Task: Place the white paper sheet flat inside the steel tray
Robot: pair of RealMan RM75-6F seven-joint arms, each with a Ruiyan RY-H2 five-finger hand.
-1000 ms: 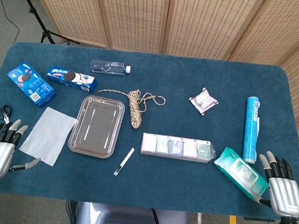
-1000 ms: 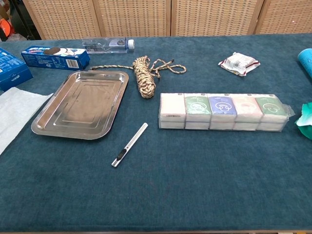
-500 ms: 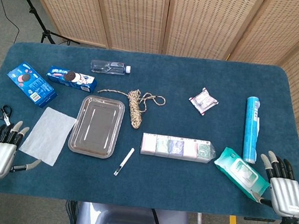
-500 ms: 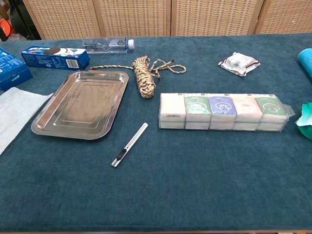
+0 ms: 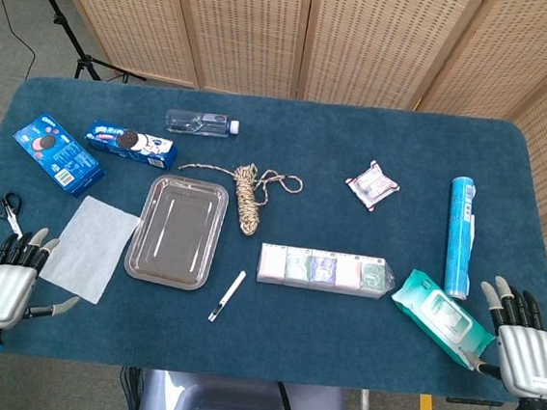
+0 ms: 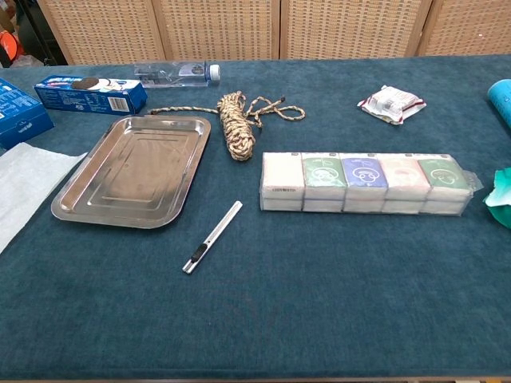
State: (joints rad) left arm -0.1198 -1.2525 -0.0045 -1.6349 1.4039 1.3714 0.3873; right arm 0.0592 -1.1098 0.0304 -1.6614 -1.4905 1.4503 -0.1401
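Bench (image 5: 337, 347) cover: dark teal-blue, plain. Paper sheet (image 5: 88, 247): white, unmarked. Tray (image 5: 177, 230): bright steel, mirror grey. Rope (image 5: 247, 196) at the tray's 2 o'clock: tan with dark flecks, braided pattern. Two biscuit boxes (image 5: 58, 152) (image 5: 130, 143): royal blue with black-and-white cookie pictures. Bottle (image 5: 199, 122): clear, white cap. Tissue multipack (image 5: 322, 270): packets white, green, purple, pink, green in a row. Wipes pack (image 5: 441, 318): teal-green, white label. Tube (image 5: 458, 236): light blue. Scissors (image 5: 5, 206): black handles. Both hands (image 5: 4, 288) (image 5: 521, 347): silver-white with dark fingers, pale tips. Screens behind: beige woven lattice.
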